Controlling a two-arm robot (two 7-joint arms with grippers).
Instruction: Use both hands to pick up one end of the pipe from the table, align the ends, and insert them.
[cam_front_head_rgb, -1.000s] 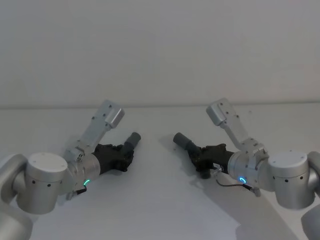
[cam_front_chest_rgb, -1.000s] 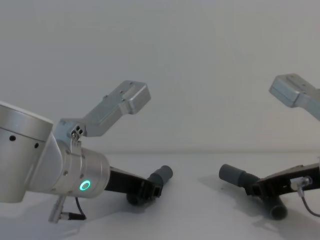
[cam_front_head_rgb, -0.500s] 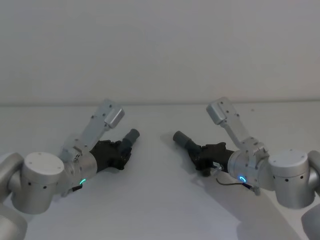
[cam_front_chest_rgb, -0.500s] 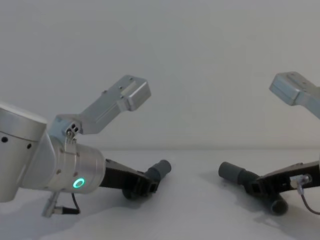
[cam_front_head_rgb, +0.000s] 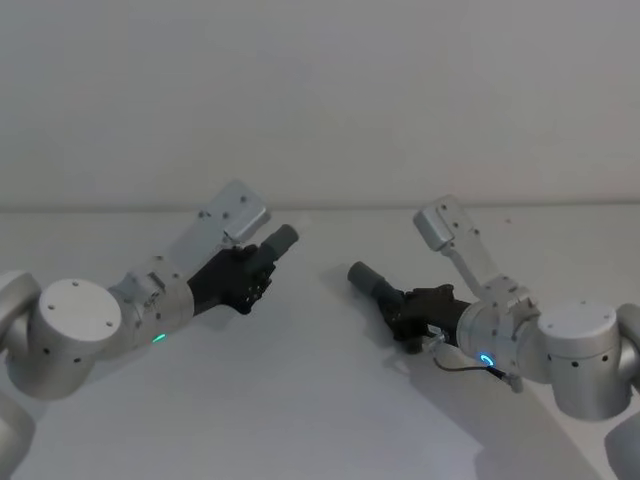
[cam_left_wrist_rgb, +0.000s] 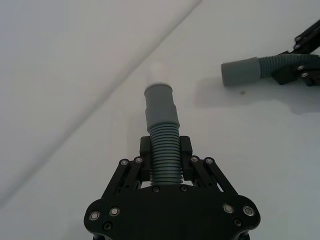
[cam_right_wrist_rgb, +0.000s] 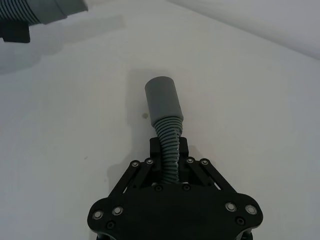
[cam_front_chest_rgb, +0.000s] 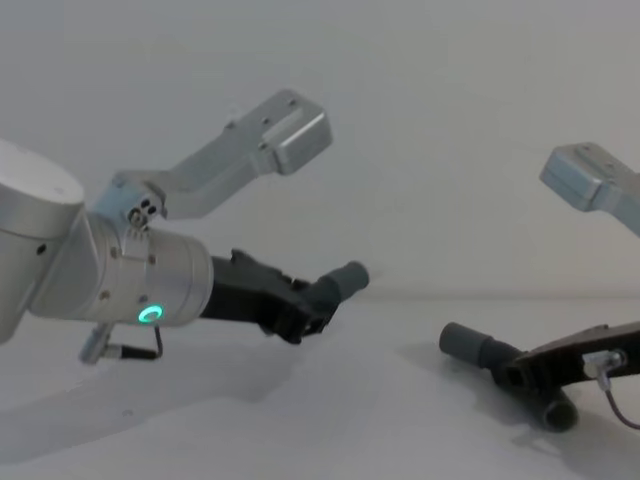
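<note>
1. The left gripper (cam_front_head_rgb: 255, 272) pinched the ribbed body of the left hose piece (cam_left_wrist_rgb: 162, 145) just behind its cuff, fingers closed against the ribs on either side. As the chest view made plain, it held the piece in the air above the table (cam_front_head_rgb: 320, 420).
2. The left cuff (cam_front_chest_rgb: 350, 277) pointed forward and up toward the middle of the workspace, its open mouth facing away from the arm.
3. The right gripper (cam_front_head_rgb: 400, 312) clamped the right hose piece (cam_right_wrist_rgb: 169, 145) on its ribs in the same manner, low over the table. The piece's rear end (cam_front_chest_rgb: 560, 412) seemed to rest on or just above the surface, though the views could not settle which.
4. The right cuff (cam_front_head_rgb: 364, 277) aimed toward the left arm's side and lay well apart from the left cuff, with bare table between them.
5. By this reckoning the grasping was done on both sides and the lift was done on the left. The right piece looked barely raised, if at all.
6. The two cuffs sat at different heights and their axes crossed rather than met, so alignment was not yet achieved.
7. Left to do: bring the right piece up, turn both cuffs mouth to mouth on one line, close the gap, and push one end into the other.
</note>
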